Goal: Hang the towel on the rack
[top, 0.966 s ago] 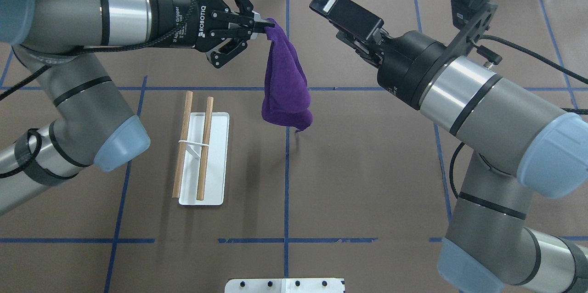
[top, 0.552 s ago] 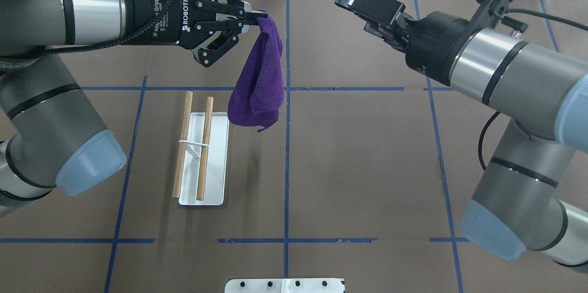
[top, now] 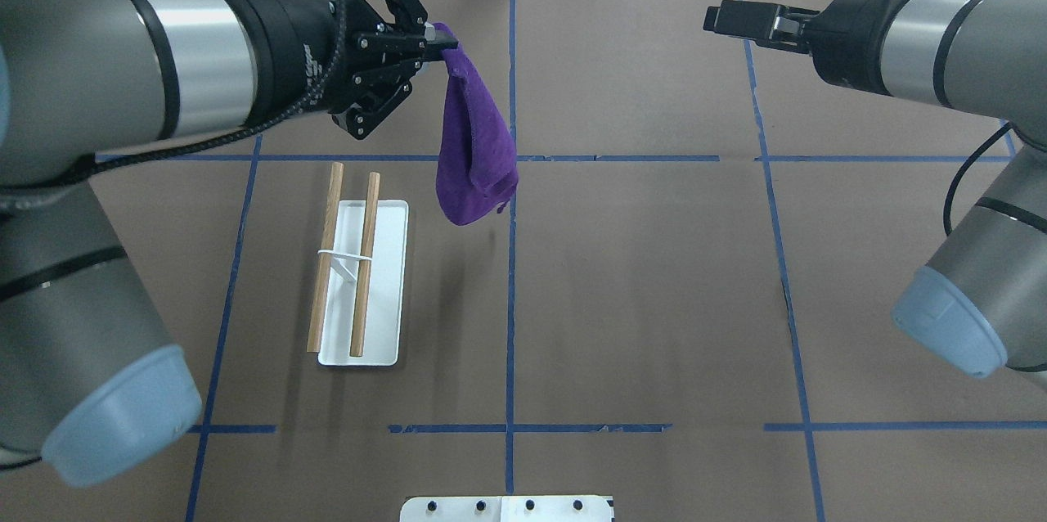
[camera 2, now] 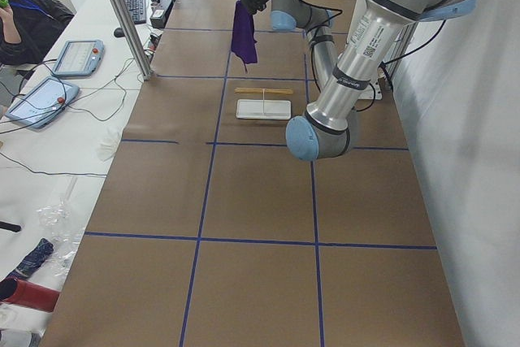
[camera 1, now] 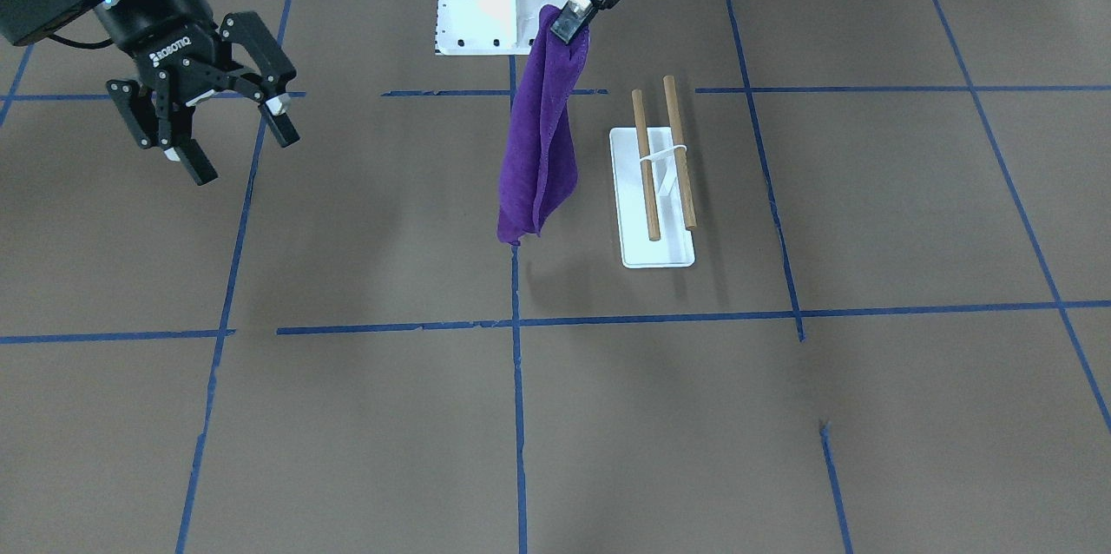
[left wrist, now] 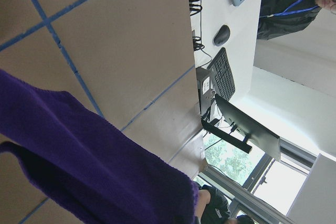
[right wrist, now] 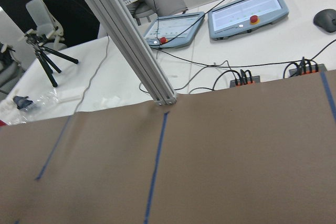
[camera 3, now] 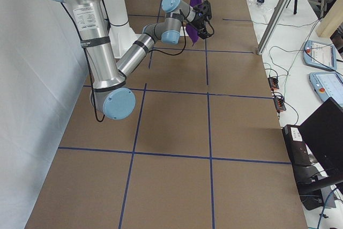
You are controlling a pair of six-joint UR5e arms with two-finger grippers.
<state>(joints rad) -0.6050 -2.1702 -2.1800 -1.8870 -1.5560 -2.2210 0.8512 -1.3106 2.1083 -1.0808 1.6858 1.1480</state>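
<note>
Withdrawn toward its own side since a second ago, the right gripper hangs over the brown table with fingers spread, gripping nothing. Nearest me stands the rack. Just beyond it, up in the air and not touching it, the purple towel dangles from the left gripper, pinched tight on its top corner.
</note>
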